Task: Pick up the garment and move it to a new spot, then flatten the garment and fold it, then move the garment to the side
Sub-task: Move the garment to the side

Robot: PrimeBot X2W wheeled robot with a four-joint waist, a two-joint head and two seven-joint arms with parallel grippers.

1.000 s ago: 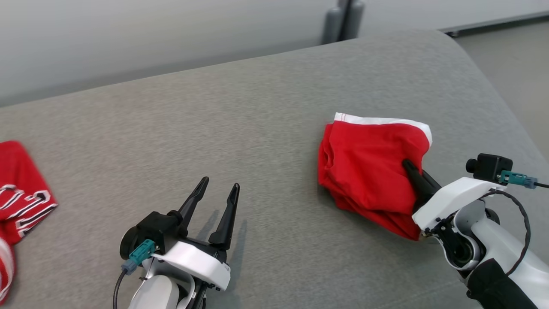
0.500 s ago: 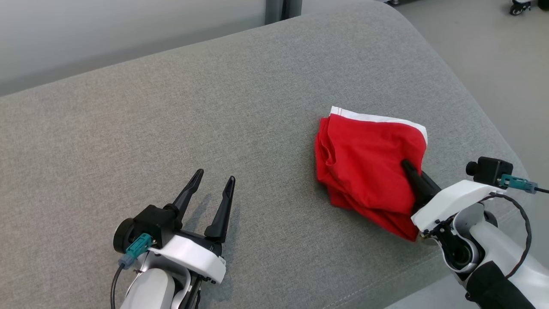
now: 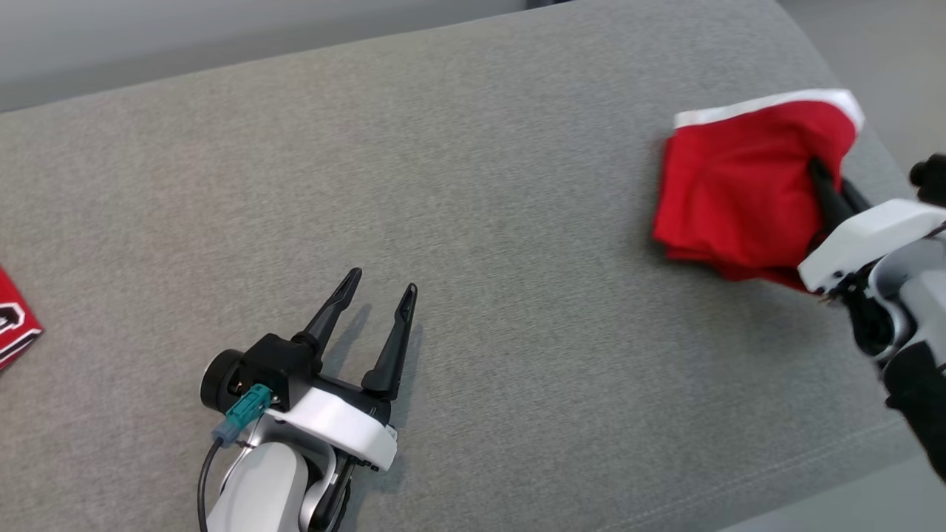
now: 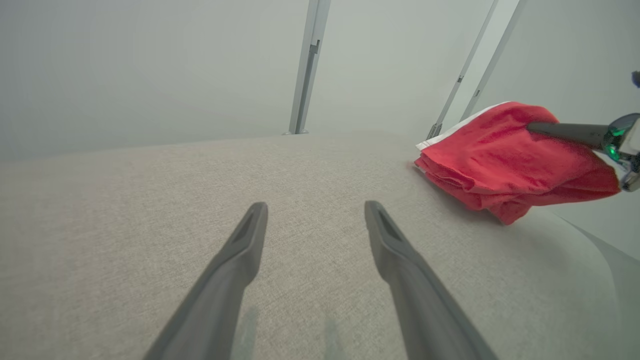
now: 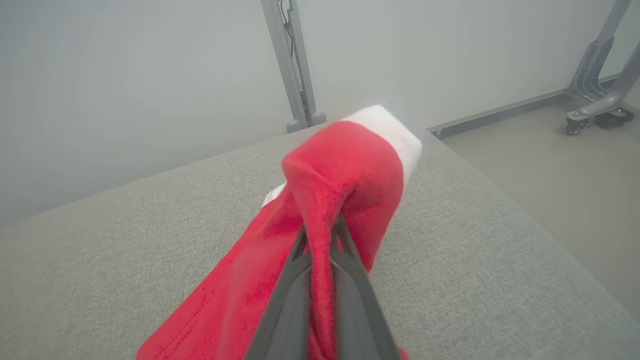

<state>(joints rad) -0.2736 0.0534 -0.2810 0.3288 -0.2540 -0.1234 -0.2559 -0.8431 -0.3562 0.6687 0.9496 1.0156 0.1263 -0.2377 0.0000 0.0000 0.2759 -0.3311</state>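
Note:
The garment [image 3: 739,192] is a folded red piece with a white band, near the far right corner of the grey cushion [image 3: 480,185]. My right gripper [image 3: 819,168] is shut on its right side, the fabric bunched over the fingers. The right wrist view shows the red cloth [image 5: 345,170] draped around my right gripper [image 5: 320,235]. From the left wrist, the garment [image 4: 500,155] hangs from a dark finger [image 4: 565,132], its lower edge touching the cushion. My left gripper [image 3: 382,282] hovers open low above the cushion at the lower left, and it [image 4: 315,210] holds nothing.
Another red garment with black and white lettering [image 3: 15,325] pokes in at the left edge. The cushion's rounded right edge drops to the floor [image 3: 887,44] just beyond the held garment. Metal frame legs [image 5: 295,65] stand behind the cushion.
My right gripper has carried the red garment to the right and farther away, toward the cushion's corner. The head view has shifted too. The left gripper stays open in place.

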